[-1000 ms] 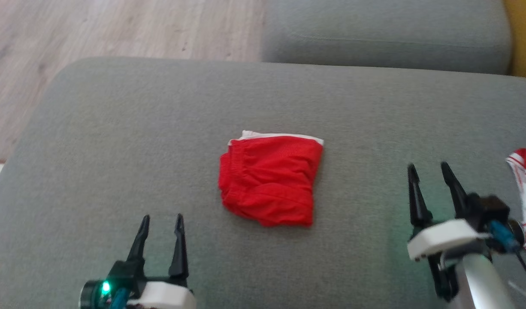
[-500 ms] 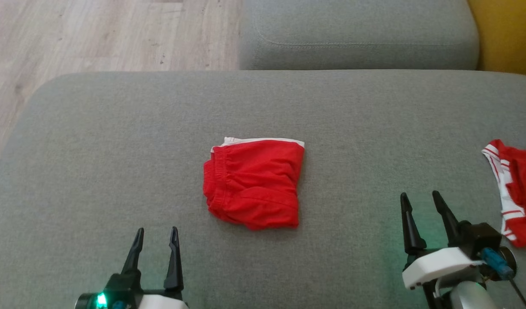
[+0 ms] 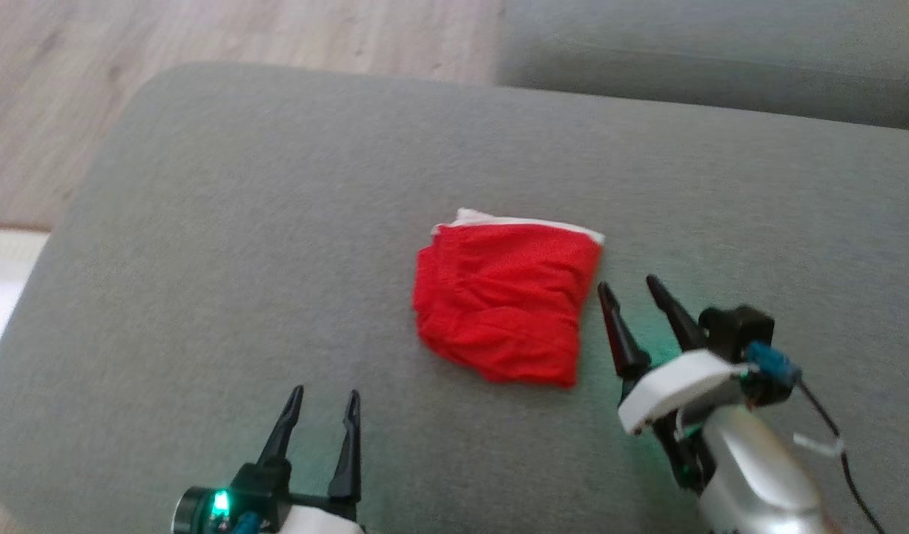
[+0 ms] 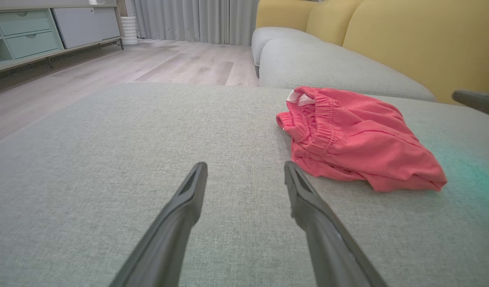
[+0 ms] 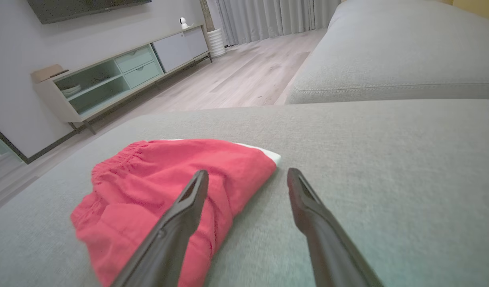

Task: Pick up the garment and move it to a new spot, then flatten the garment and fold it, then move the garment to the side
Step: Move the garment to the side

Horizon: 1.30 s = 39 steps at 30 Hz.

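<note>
Left gripper [image 3: 326, 391] and right gripper [image 3: 626, 283] held wide open, empty; folded red shorts [image 3: 506, 300] could be undone if one layer alone is pinched

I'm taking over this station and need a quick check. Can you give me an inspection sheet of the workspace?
Surface: grey sofa cushion, smooth.
Job's things: red garment, folded, lying mid-cushion, white edge showing.
Clutter: nothing seen.
Tools: left tool open, holding nothing, short of the garment; right tool open, holding nothing, at the garment's right edge.
Cables: black cable at the right wrist.
Surroundings: wooden floor, yellow backrest, TV cabinet.
</note>
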### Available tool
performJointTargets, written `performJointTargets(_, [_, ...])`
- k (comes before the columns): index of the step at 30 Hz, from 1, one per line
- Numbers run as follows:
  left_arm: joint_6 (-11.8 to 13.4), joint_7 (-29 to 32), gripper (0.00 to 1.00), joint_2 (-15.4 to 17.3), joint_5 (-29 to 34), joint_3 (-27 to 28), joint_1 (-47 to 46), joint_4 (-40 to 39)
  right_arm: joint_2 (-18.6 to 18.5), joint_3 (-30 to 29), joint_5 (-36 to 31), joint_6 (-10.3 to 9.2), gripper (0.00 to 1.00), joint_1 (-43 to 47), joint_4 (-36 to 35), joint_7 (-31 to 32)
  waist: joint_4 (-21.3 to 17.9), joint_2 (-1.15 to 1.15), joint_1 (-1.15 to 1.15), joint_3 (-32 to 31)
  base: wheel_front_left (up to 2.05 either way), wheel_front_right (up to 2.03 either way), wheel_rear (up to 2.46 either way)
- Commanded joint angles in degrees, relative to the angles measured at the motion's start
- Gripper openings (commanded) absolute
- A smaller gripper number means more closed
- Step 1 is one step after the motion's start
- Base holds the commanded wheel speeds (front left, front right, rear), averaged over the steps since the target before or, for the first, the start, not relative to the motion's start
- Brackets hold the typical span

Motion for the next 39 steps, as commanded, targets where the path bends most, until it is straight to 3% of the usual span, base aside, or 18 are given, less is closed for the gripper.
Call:
performJointTargets(1, [-0.1,-0.3,1.00,0.2,-0.2,0.7,-3.0,-1.5,0.0,1.2,0.7,0.01,1.00,-3.8,1.6,0.2,3.9,0.00,0.00,2.6,0.00,0.00,0.00])
performJointTargets(7, [0.0,-0.3,1.00,0.2,-0.4,-1.3,-4.1,-1.7,0.0,-0.2,0.6,0.01,1.00,-9.0,11.3,1.0,7.9,0.00,0.00,5.1,0.00,0.00,0.00])
performJointTargets(13, [0.5,-0.3,1.00,0.2,-0.9,-2.3,-4.7,-1.8,0.0,0.7,0.7,0.01,1.00,-10.3,17.5,1.6,9.0,0.00,0.00,6.1,0.00,0.00,0.00])
performJointTargets(15, [0.8,-0.3,1.00,0.2,-1.0,-2.3,-4.8,-1.9,0.0,1.7,0.9,0.01,0.00,-10.6,18.8,1.5,8.7,0.00,0.00,6.3,0.00,0.00,0.00])
performJointTargets(19, [1.0,-0.3,1.00,0.2,-1.2,-2.0,-4.8,-1.9,0.0,2.3,0.8,0.01,0.00,-11.4,19.5,0.1,6.7,0.00,0.00,5.8,0.00,0.00,0.00])
performJointTargets(23, [0.7,-0.3,1.00,0.2,-1.1,-1.7,-4.9,-2.0,0.0,-0.4,-0.2,0.01,0.00,-11.1,18.7,-0.8,2.3,0.00,0.00,4.4,0.00,0.00,0.00])
performJointTargets(31, [-0.7,-0.3,1.00,0.2,-1.1,-2.0,-5.9,-1.8,0.0,-2.7,-2.2,0.01,0.00,-6.2,12.4,-1.0,-13.8,0.00,0.00,2.3,0.00,0.00,0.00])
performJointTargets(39, [-1.1,-0.3,1.00,0.2,-1.9,-4.1,-8.8,-1.1,0.0,-1.2,-1.7,0.01,0.00,-3.1,8.4,-1.0,-28.6,0.00,0.00,3.1,0.00,0.00,0.00])
